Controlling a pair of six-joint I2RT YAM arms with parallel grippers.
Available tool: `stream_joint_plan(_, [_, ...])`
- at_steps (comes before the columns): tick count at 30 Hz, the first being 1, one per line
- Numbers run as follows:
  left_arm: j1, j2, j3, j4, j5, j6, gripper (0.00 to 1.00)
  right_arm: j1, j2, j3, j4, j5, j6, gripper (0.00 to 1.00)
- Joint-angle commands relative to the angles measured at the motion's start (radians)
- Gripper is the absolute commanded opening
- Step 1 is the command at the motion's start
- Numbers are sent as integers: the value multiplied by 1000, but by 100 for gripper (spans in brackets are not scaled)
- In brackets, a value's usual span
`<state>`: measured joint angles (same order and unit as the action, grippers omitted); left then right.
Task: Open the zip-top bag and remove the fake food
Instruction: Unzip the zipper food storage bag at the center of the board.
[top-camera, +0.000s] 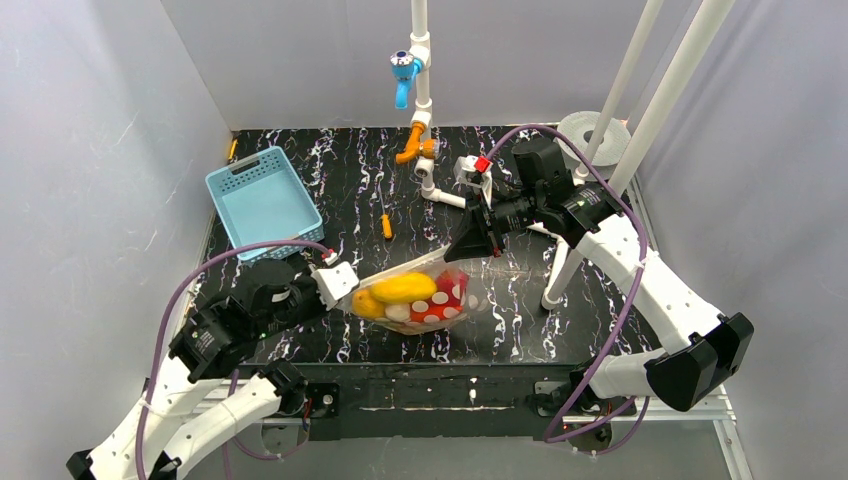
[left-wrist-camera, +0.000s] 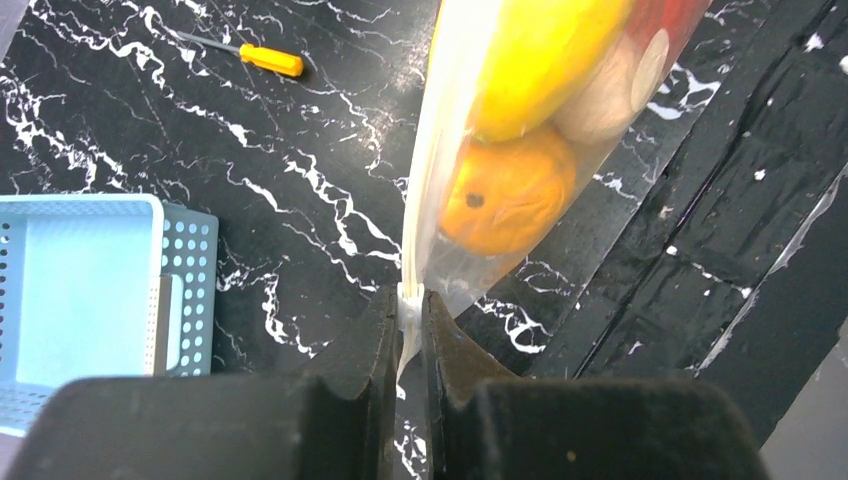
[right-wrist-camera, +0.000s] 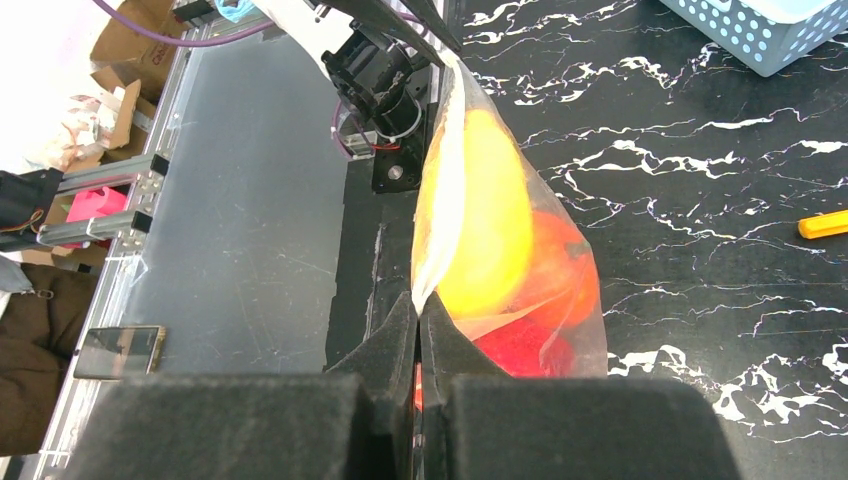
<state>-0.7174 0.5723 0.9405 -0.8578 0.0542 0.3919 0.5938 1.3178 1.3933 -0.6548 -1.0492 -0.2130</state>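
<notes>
— While the zip-top bag (top-camera: 415, 295) hangs strung between the two arms, the top view puts it off to the right of the blue basket (top-camera: 262, 200) and nearer the arm bases. We've got the left gripper (top-camera: 340, 280) on the end facing the basket and the right gripper (top-camera: 470, 240) on the far end.

— And the fake food (top-camera: 405, 290)?

— All inside, yellow, orange and red showing through the dots. Whether the bag's belly touches the bench (top-camera: 330, 180), I can't tell. A screwdriver (top-camera: 386, 225) lies just right of the basket, out of play.

— Over to the left wrist.

— Clenched on the bag: the jaws pinch the white zip strip (left-wrist-camera: 418, 200) right at its corner, with an orange piece (left-wrist-camera: 505, 200) just beyond the tips. The bag rises on the side away from the basket.

— Right wrist?

— Same grip: jaws squeezed onto the strip's other end, a yellow piece (right-wrist-camera: 485, 230) bulging just past them, basket up in the far corner.

— So where are we?

— Opening step, I'd say. The seal looks shut along its length and nothing is out. The next move calls for parting the lips. Pulling end from end would only tauten the strip, so one gripper likely needs a single lip to peel, gently, or the food spills.
</notes>
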Motion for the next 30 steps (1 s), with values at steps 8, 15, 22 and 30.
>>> stream_joint_plan(8, [1, -51, -18, -147, -90, 83, 0, -14, -1, 27, 18, -20, -3, 1])
stream_joint_plan(15, [2, -67, -21, -164, -92, 81, 0, -14, 5, 28, 17, -18, -2, 1])
stream_joint_plan(22, [1, -28, 9, -68, 79, -48, 15, -12, 24, 36, 21, -24, 4, 1])
stream_joint_plan(30, [2, 49, 36, 142, 171, -324, 97, -9, 35, 36, 15, -14, -7, 1])
